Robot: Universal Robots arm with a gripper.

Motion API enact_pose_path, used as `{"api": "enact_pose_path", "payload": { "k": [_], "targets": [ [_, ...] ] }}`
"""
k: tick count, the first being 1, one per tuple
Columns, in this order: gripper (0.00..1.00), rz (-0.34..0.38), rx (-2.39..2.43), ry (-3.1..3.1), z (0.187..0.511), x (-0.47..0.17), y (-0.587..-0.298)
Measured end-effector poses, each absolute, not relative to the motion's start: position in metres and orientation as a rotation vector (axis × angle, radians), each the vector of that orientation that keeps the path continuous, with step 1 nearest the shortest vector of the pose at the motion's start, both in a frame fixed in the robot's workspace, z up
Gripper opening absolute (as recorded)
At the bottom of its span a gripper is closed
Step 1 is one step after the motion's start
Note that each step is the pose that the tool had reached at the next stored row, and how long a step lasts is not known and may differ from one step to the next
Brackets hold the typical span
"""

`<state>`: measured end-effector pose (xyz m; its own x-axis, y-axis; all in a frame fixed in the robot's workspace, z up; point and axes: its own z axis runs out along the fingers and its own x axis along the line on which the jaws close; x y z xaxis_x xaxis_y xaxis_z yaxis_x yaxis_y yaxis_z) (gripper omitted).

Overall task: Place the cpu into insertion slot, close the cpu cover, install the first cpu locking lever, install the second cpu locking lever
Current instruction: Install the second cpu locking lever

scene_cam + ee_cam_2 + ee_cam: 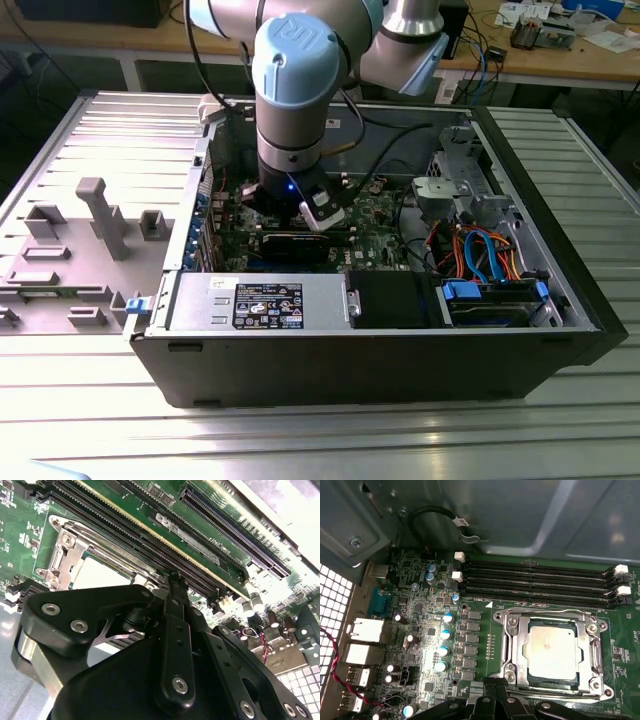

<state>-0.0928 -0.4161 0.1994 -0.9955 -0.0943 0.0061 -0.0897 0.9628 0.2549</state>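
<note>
**Desk:** Silver-grey on green. Where does the cpu sit?

**Photographer:** Flat in the insertion slot on the circuit board, just beside the long black memory slots. The cpu cover lies down around it, and the chip's top shows through the window.

**Desk:** And the fingers?

**Photographer:** Pressed together to a single narrow tip, with nothing between them. They hang just above the board at the socket's edge, and I cannot tell whether they touch it.

**Desk:** So which step is this?

**Photographer:** My reading is the locking levers. Chip and cover look done, and I cannot tell whether either lever is hooked home. That work calls for a thin tip bearing on a thin bar, tight against the memory slots and with little room to stray.

**Desk:** What holds what?

**Photographer:** The open computer case lies on the ribbed metal desk. It holds the board, a boxed power supply and a tangle of orange and blue cables. The socket holds the chip.
</note>
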Motion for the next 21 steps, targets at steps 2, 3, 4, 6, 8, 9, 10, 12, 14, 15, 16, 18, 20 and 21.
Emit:
{"api": "enact_pose_path", "payload": {
  "k": [2, 3, 4, 6, 8, 9, 10, 12, 14, 15, 16, 18, 20, 21],
  "targets": [
    [0.11, -0.398, 0.145, -3.094, 0.2004, -0.093, -0.415],
    [0.11, -0.397, 0.145, -3.094, 0.2009, -0.093, -0.4145],
    [0.11, -0.398, 0.145, -3.095, 0.2011, -0.0929, -0.414],
    [0.11, -0.398, 0.145, -3.095, 0.2011, -0.0929, -0.4132],
    [0.11, -0.397, 0.146, -3.096, 0.201, -0.093, -0.4129],
    [0.11, -0.397, 0.146, -3.097, 0.201, -0.093, -0.4129],
    [0.11, -0.398, 0.146, -3.098, 0.2009, -0.093, -0.4128],
    [0.11, -0.398, 0.147, -3.104, 0.2002, -0.093, -0.4128],
    [0.11, -0.399, 0.149, -3.111, 0.1991, -0.093, -0.4128],
    [0.11, -0.399, 0.15, -3.114, 0.1989, -0.093, -0.4128],
    [0.11, -0.399, 0.15, -3.116, 0.1987, -0.0931, -0.4127],
    [0.11, -0.4, 0.152, -3.123, 0.1987, -0.0956, -0.4128],
    [0.11, -0.4, 0.154, -3.13, 0.1987, -0.0983, -0.4123],
    [0.11, -0.4, 0.154, -3.131, 0.1987, -0.0994, -0.4119]
  ]
}}
